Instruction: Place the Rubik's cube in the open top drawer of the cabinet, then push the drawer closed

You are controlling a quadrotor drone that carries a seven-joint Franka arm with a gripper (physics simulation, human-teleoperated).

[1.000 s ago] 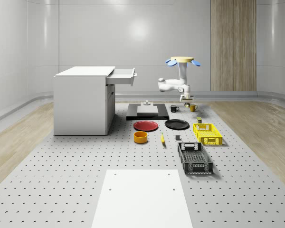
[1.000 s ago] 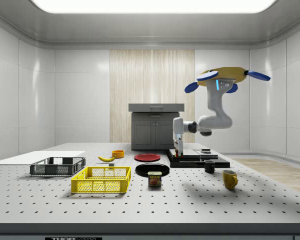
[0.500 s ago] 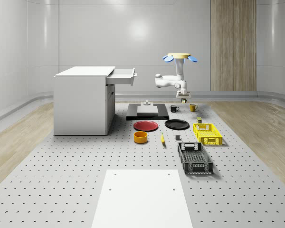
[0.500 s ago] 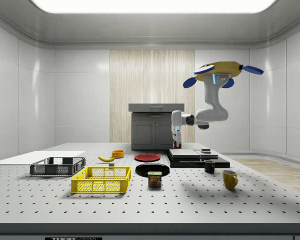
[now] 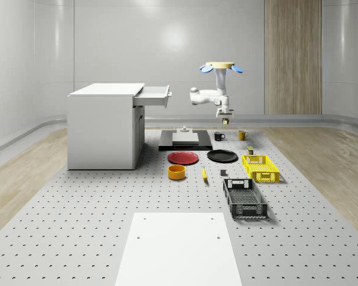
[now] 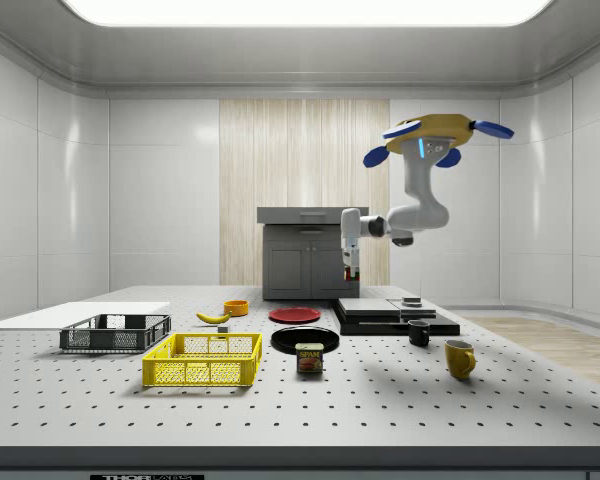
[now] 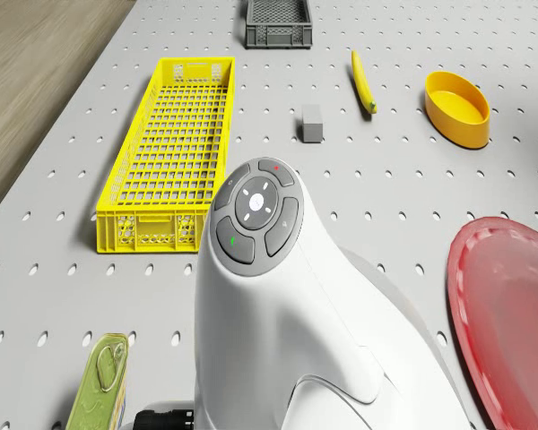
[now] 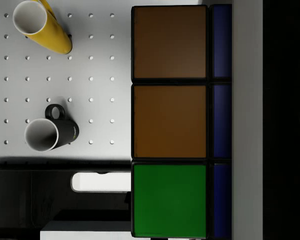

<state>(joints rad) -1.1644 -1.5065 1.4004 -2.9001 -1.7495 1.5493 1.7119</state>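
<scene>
The Rubik's cube [image 8: 170,120] is close under the wrist camera, showing brown and green squares with a blue side. My gripper [image 5: 225,119] is shut on it and holds it in the air above the black mug [image 5: 219,136] and the yellow mug [image 5: 242,135]. In the side view the gripper [image 6: 350,270] hangs off the bent white arm. The drone [image 5: 221,67] hovers over the far part of the table, to the whole-scene view's right of the white cabinet [image 5: 104,128]. The cabinet's top drawer [image 5: 152,95] stands pulled out, about level with the arm.
A black platform [image 5: 185,140] with a grey block lies between cabinet and mugs. Nearer the camera are a red plate [image 5: 184,158], black plate [image 5: 222,156], orange bowl [image 5: 176,172], banana [image 5: 204,173], yellow crate [image 5: 260,167], black crate [image 5: 244,198] and a can [image 6: 309,358].
The drone has risen and shifted toward the whole-scene view's left, nearer the cabinet. The arm and gripper have come up with it, still holding the cube.
</scene>
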